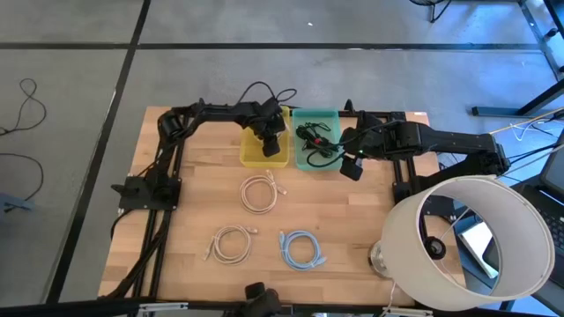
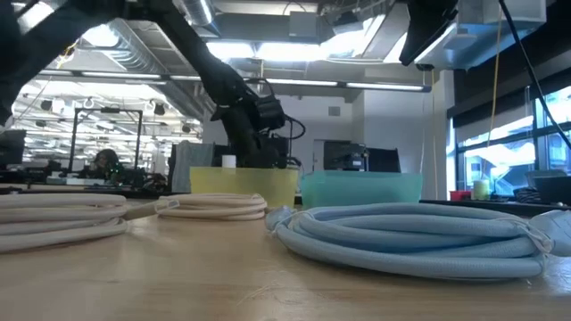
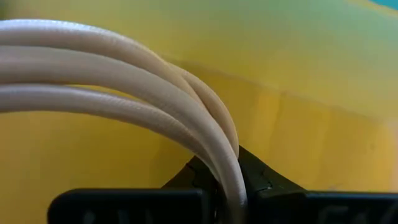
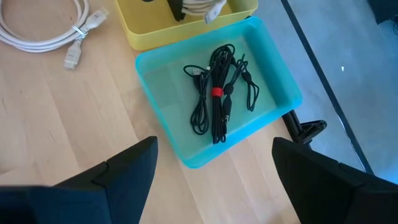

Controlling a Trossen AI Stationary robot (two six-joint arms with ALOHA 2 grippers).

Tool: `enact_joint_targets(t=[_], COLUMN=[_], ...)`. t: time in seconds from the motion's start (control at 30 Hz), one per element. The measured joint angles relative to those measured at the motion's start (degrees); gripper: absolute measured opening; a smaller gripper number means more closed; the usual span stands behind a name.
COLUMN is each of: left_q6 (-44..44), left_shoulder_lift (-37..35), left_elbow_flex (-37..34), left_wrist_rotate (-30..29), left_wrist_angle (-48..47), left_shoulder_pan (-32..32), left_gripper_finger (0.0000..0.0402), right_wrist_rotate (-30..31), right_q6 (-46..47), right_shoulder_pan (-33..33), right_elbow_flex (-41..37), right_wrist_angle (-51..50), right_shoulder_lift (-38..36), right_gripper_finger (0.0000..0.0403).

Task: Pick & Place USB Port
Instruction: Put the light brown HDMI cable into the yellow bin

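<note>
- Your left gripper [image 1: 269, 145] is down inside the yellow bin [image 1: 251, 157], and its fingers [image 3: 186, 180] are clamped on a coil of white cable [image 3: 124, 93]; the left wrist view shows the strands pinched between them against the bin's yellow wall.
- From the low view, you can see that arm coming down behind the yellow bin [image 2: 243, 185].
- Your right gripper [image 1: 351, 163] hangs just past the teal bin [image 1: 315, 114], on the side away from the yellow bin, with its fingers [image 4: 130, 168] spread wide and nothing between them.
- Look in the teal bin [image 4: 273, 81], which touches the yellow bin's side: a bundle of black cable [image 4: 217, 93] lies there, tied with a red band [image 4: 216, 93].
- On the wooden table [image 1: 352, 229], nearest the yellow bin, lies a second coil of white cable [image 1: 258, 192].
- Farther from the yellow bin you have a third white coil [image 1: 231, 244] and, beside it, a light blue coil [image 1: 301, 248].
- Well apart from the yellow bin, at the table's corner, a lamp with a white shade [image 1: 471, 238] stands.
</note>
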Motion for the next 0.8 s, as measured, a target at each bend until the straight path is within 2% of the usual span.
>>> enact_joint_targets(t=[0.27, 0.63, 0.8], left_q6=[-3.0, -3.8, -2.7], left_shoulder_lift=[0.3, 0.3, -2.5], left_elbow_flex=[1.6, 1.7, 4.3], left_wrist_rotate=[-0.7, -0.2, -0.9], left_wrist_angle=[-0.7, -2.4, -8.4], left_shoulder_pan=[0.3, 0.3, 0.3], left_gripper_finger=[0.0024, 0.008, 0.0123], right_wrist_rotate=[-0.5, -0.6, -0.6], right_q6=[1.1, 1.1, 1.1], right_shoulder_pan=[0.0, 0.2, 0.2], right_elbow_flex=[0.0, 0.0, 0.0], right_wrist_angle=[-0.2, -0.5, -0.5], right_shoulder_lift=[0.0, 0.0, 0.0], right_gripper_finger=[0.0321, 0.0321, 0.0321])
